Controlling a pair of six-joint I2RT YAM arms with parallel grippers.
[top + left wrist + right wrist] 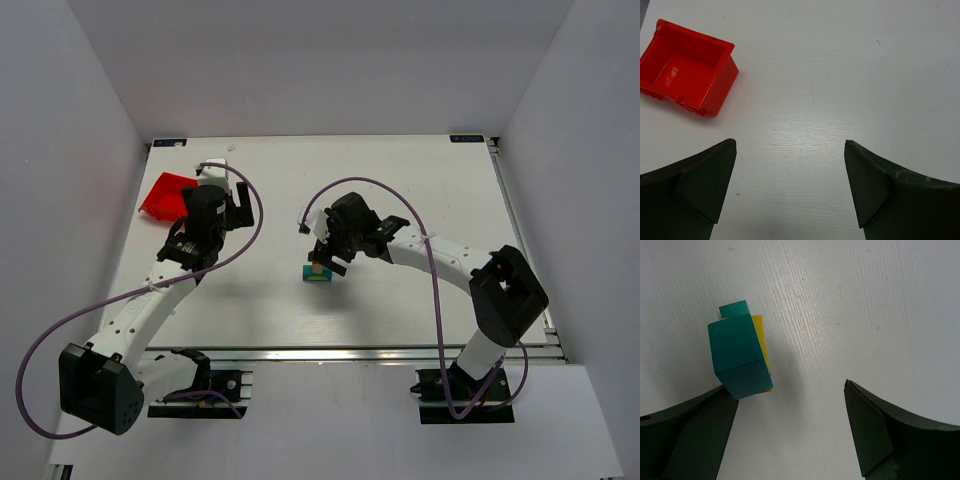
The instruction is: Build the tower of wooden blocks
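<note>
The wood block tower (319,273) stands near the middle of the table, teal at the base with yellow and tan above. In the right wrist view the wood block tower (740,357) shows a teal block in front of a yellow one, just beyond my left fingertip (715,415). My right gripper (330,258) is open and empty, hovering just above and behind the tower, not holding it. My left gripper (222,205) is open and empty at the far left, over bare table beside the red bin.
A red plastic bin (166,195) lies at the far left of the table; in the left wrist view the bin (687,67) is empty. Purple cables loop from both arms. White walls enclose the table.
</note>
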